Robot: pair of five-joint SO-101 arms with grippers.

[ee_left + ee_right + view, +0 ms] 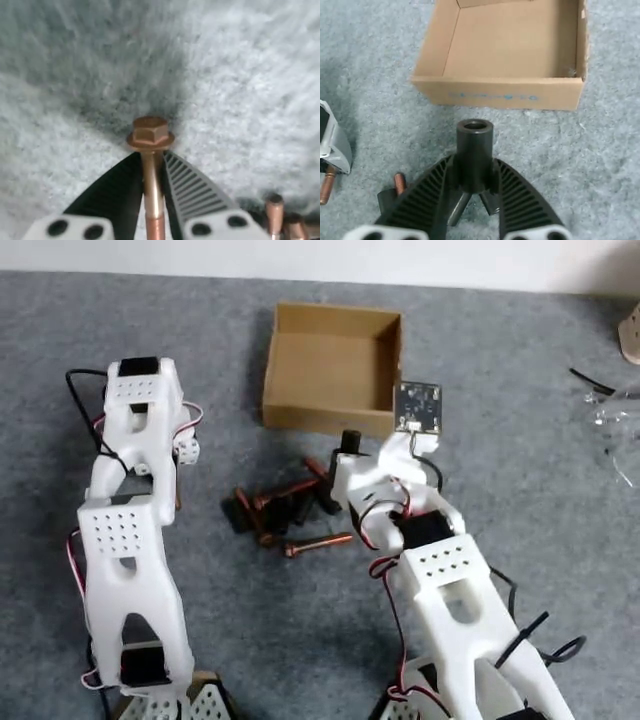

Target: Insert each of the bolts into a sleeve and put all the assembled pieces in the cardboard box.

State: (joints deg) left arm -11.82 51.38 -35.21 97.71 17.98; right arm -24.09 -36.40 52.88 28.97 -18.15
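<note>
You are clamping a bolt [150,134] in the left gripper [151,159] and a sleeve [475,140] in the right gripper [474,164] near the cardboard box [500,95], which is sitting empty, while the other bolts and sleeves [280,510] are lying loose between the arms.

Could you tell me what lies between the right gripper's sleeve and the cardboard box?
Bare carpet alone separates sleeve and cardboard box, per the right wrist view.

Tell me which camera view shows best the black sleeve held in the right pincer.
The right wrist view: the sleeve is clamped in the right pincer, its open bore plainly visible. The high view gives it small and dark, near the cardboard box. The left wrist view looks at a bolt instead.
</note>
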